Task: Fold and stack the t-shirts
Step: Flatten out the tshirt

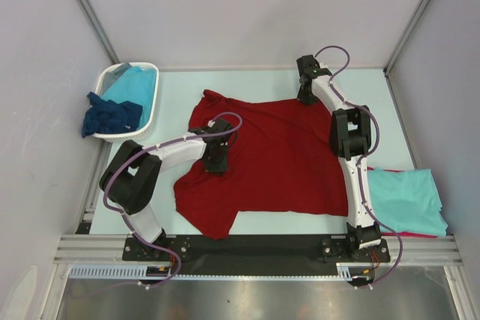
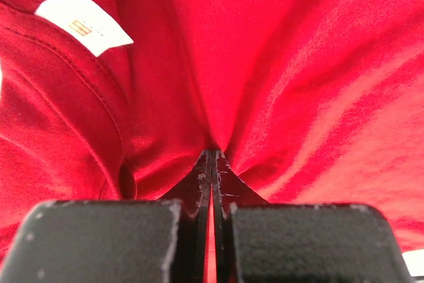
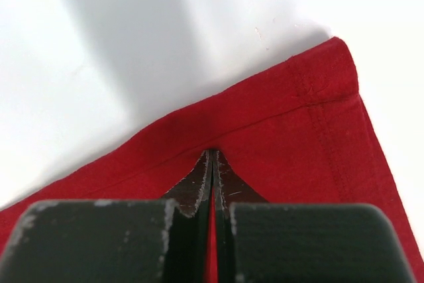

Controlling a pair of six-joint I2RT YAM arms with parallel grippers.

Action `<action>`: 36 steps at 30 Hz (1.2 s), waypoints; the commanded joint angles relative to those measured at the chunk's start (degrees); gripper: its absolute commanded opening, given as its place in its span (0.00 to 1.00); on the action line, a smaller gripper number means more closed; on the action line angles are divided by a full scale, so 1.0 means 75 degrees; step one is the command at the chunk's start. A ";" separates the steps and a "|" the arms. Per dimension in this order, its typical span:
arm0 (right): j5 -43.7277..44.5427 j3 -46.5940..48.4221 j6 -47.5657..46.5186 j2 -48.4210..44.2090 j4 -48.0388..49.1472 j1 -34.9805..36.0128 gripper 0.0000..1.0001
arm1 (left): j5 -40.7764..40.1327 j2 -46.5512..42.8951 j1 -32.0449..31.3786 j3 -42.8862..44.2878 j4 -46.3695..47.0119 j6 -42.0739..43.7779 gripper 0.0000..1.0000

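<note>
Pinched shut, both sets of jaws gripped the dark red t-shirt (image 1: 277, 162) spread across the table (image 1: 262, 80): the left gripper (image 1: 216, 161) on a raised fold near the white neck label (image 2: 85, 24), the right gripper (image 1: 306, 95) on the hem by a far corner. A white basket (image 1: 154, 106) at far left held a turquoise shirt (image 1: 135, 84), a navy shirt (image 1: 111, 118) spilling over its rim. At near right, a folded turquoise shirt (image 1: 405, 200) lay atop a red shirt (image 1: 420, 235)

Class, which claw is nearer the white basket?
Left. The left claw pinches the red shirt just right of the basket; the right claw pinches its far edge, beyond.
</note>
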 commanded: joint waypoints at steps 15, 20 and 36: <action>-0.0067 0.0445 0.0126 0.0416 -0.0132 -0.0827 0.00 | 0.0485 0.0183 -0.0085 -0.0390 -0.0142 -0.0133 0.00; -0.0149 0.0716 0.0138 0.0545 -0.0191 -0.0980 0.00 | 0.0485 0.0136 -0.0085 -0.0542 -0.0189 -0.0122 0.00; -0.0396 0.1068 0.0126 0.0547 -0.0156 -0.1027 0.03 | 0.0240 -0.0379 -0.0132 -0.0660 -0.0260 -0.0017 0.16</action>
